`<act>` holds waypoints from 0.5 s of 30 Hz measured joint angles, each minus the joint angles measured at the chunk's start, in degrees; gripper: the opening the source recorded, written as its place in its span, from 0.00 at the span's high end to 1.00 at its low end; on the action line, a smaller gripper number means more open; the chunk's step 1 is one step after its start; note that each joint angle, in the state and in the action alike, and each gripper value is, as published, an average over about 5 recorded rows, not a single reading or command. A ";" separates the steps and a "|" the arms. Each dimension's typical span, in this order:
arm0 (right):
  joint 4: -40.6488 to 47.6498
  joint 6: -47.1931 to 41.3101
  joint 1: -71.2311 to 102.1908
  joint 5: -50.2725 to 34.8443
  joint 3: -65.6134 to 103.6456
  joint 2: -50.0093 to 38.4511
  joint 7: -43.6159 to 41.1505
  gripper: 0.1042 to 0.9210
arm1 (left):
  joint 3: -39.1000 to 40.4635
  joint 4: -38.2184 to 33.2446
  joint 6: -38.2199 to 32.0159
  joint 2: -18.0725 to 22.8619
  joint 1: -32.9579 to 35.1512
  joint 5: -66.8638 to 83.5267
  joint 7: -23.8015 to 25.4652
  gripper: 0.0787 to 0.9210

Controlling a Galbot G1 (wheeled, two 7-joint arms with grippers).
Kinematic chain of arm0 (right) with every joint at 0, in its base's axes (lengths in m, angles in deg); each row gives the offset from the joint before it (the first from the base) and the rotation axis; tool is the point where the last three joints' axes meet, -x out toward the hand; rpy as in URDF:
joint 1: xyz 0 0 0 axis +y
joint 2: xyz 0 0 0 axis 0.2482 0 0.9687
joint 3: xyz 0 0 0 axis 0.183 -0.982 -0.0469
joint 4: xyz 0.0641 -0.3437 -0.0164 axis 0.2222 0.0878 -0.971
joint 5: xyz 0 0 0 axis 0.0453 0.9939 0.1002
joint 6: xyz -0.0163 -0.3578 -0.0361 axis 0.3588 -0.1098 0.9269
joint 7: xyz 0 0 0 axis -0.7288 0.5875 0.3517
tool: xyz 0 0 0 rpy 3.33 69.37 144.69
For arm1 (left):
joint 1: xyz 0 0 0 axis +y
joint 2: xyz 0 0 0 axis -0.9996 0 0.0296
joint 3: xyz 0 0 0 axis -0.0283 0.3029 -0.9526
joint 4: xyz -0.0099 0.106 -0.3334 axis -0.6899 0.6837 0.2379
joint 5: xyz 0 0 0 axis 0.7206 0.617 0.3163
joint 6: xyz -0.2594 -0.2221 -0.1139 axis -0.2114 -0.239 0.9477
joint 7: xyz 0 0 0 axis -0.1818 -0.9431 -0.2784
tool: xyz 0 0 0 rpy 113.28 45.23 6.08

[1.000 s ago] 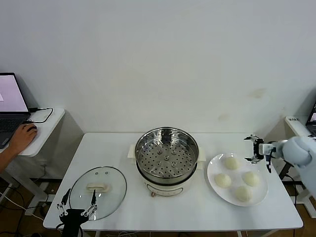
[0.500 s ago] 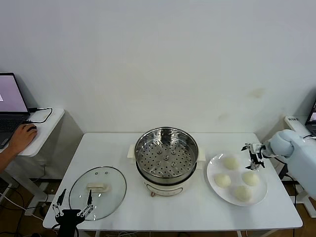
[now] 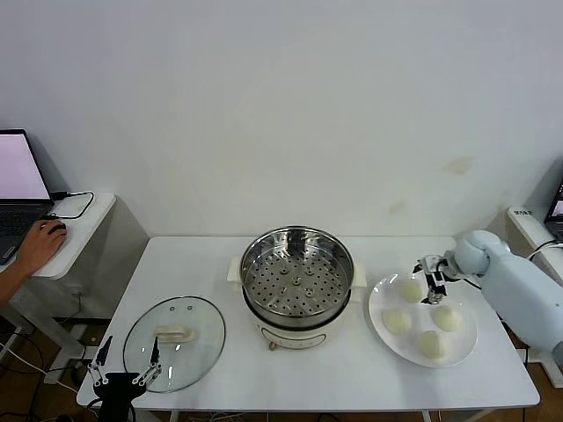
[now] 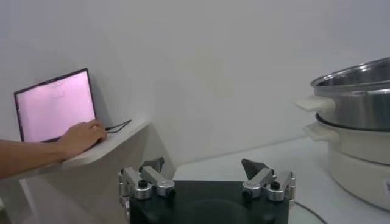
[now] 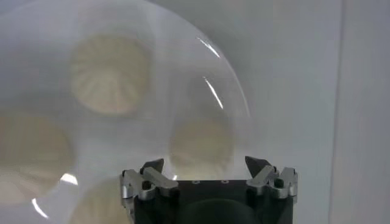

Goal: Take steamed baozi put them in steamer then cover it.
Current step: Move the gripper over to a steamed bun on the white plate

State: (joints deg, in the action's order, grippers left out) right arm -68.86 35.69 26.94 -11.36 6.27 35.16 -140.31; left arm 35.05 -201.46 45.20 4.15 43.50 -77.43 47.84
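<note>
Centrally, on the white surface (image 3: 220,264), the steamer (image 3: 297,286) is seen uncovered, and nothing but its perforated tray is held in it. All four steamed baozi (image 3: 411,289) are kept on a white plate (image 3: 383,334) just to the steamer's right, none of them gripped. The right gripper (image 3: 430,279) is held over the far part of that plate, between two of the buns, with its jaws spread wide and nothing caught in them; in the right wrist view the buns are seen below the open right gripper. The cover (image 3: 174,342) is laid flat on the surface to the steamer's left, its handle upward. The left gripper (image 3: 121,376) is parked low at the near-left edge, just beside the cover, jaws wide apart and empty. A plain white wall is seen behind, and at far left a side table carries a laptop (image 3: 19,178), with a person's hand (image 3: 40,243) resting on a mouse.
</note>
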 measured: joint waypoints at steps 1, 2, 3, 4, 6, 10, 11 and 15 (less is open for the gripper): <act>0.25 -0.04 0.00 0.14 -0.04 0.21 0.01 0.12 | 0.02 0.03 -0.02 0.01 0.00 0.00 0.01 0.12; 0.48 -0.07 0.01 0.28 -0.09 0.39 0.01 0.12 | 0.04 0.07 -0.04 0.03 -0.02 0.00 0.01 0.12; 0.68 -0.10 0.01 0.42 -0.14 0.55 0.03 0.12 | 0.04 0.10 -0.06 0.04 -0.04 0.01 0.00 0.12; 0.87 -0.12 0.00 0.54 -0.20 0.71 0.05 0.12 | 0.03 0.14 -0.07 0.07 -0.07 0.01 0.00 0.12; 1.18 -0.15 -0.07 0.78 -0.31 0.96 0.11 0.13 | 0.01 0.18 -0.12 0.11 -0.12 0.03 -0.02 0.12; 1.62 -0.17 -0.32 1.13 -0.48 1.32 0.22 0.19 | -0.01 0.38 -0.28 0.22 -0.20 0.06 -0.07 0.12; 1.70 -0.18 -0.35 1.19 -0.52 1.36 0.23 0.21 | 0.00 0.45 -0.33 0.25 -0.22 0.06 -0.09 0.12; 1.81 -0.25 -0.47 1.39 -0.82 1.38 0.18 0.29 | 0.12 0.63 -0.55 0.33 -0.19 0.11 -0.14 0.12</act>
State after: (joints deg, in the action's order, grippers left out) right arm -67.05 35.43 26.47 -9.97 5.45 36.54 -140.14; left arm 35.17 -200.83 44.65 4.47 43.30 -77.31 47.71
